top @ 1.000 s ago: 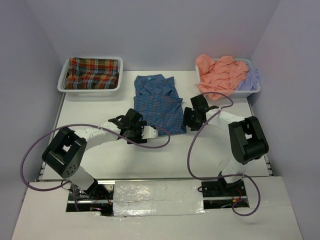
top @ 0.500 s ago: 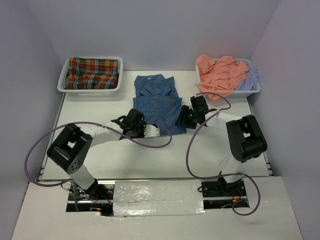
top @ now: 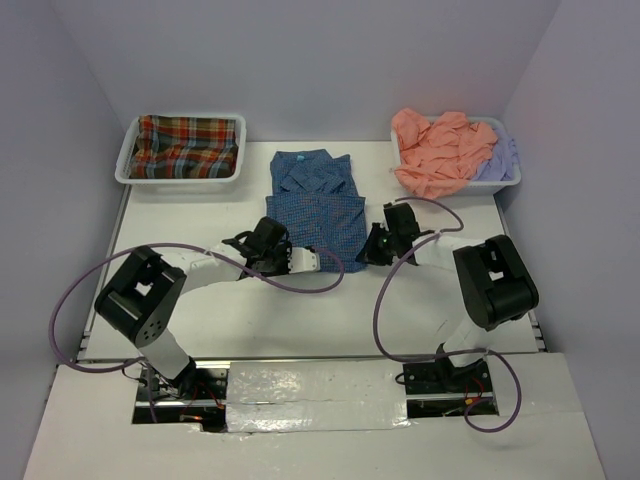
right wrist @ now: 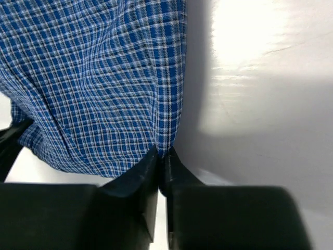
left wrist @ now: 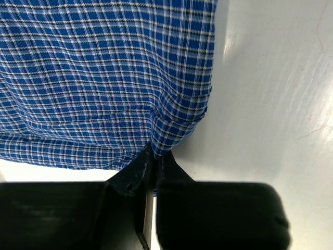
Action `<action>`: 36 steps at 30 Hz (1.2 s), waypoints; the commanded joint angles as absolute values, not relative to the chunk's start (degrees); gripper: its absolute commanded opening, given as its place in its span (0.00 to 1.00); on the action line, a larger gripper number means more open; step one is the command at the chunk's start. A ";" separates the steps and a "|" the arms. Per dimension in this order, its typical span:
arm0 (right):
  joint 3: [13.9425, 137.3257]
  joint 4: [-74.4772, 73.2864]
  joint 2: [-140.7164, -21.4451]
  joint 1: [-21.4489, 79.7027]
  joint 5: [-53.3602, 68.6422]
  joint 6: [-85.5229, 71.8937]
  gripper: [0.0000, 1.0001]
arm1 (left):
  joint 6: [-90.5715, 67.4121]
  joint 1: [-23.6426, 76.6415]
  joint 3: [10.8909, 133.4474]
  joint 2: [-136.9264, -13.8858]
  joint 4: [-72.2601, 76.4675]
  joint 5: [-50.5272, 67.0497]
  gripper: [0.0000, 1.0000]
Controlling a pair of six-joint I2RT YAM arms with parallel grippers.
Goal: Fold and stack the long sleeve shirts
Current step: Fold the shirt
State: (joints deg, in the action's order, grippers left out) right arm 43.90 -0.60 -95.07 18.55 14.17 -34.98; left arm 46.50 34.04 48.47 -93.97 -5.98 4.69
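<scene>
A blue fine-checked long sleeve shirt (top: 314, 198) lies partly folded in the middle of the table. My left gripper (top: 286, 244) is shut on the near left part of its hem, and the left wrist view shows the checked cloth (left wrist: 104, 78) pinched between the closed tips (left wrist: 154, 156). My right gripper (top: 367, 247) is shut on the near right corner, where the right wrist view has the cloth (right wrist: 99, 83) bunched into the closed jaws (right wrist: 162, 153). A red-green plaid shirt (top: 186, 146), a salmon orange shirt (top: 436, 150) and a pale lavender shirt (top: 503, 158) lie in trays.
One white tray (top: 127, 160) stands at the back left, another white tray (top: 510, 183) at the back right. Purple cables (top: 385, 300) loop from both arms over the near table. Pale walls close in the back and sides.
Both grippers went from open to shut on the blue shirt's near hem. The near edge of the shirt has stayed in about the same place, and the right gripper shifted slightly.
</scene>
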 commanded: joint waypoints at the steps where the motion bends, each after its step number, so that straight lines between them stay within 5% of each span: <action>1: 40.17 -5.62 -97.74 19.42 15.29 -34.81 0.10 | 44.30 34.01 47.73 -92.55 -8.08 8.70 0.00; 2: 40.17 -6.76 -96.34 19.60 15.29 -34.80 0.00 | 43.95 34.01 47.64 -91.59 -8.52 9.05 0.00; 10: 38.15 -19.32 -81.05 28.11 4.24 -34.89 0.00 | 43.42 34.10 43.43 -79.21 -18.79 10.19 0.00; 16: 36.04 -30.40 -68.49 41.82 0.09 -42.35 0.00 | 47.28 37.70 41.05 -57.27 -38.20 13.00 0.00; 22: 38.04 -42.52 -53.55 58.86 -4.04 -52.90 0.00 | 45.71 39.99 44.64 -47.21 -55.08 16.08 0.00; 26: 45.51 -51.31 -53.87 70.12 -7.29 -58.97 0.00 | 43.60 40.08 50.96 -46.05 -61.33 20.03 0.00; 32: 56.50 -55.46 -55.81 69.62 -10.72 -55.12 0.00 | 34.20 40.08 66.51 -49.04 -60.83 19.70 0.00; 36: 56.43 -51.18 -52.75 58.65 -6.08 -47.23 0.00 | 30.59 39.90 67.24 -53.69 -55.29 13.64 0.00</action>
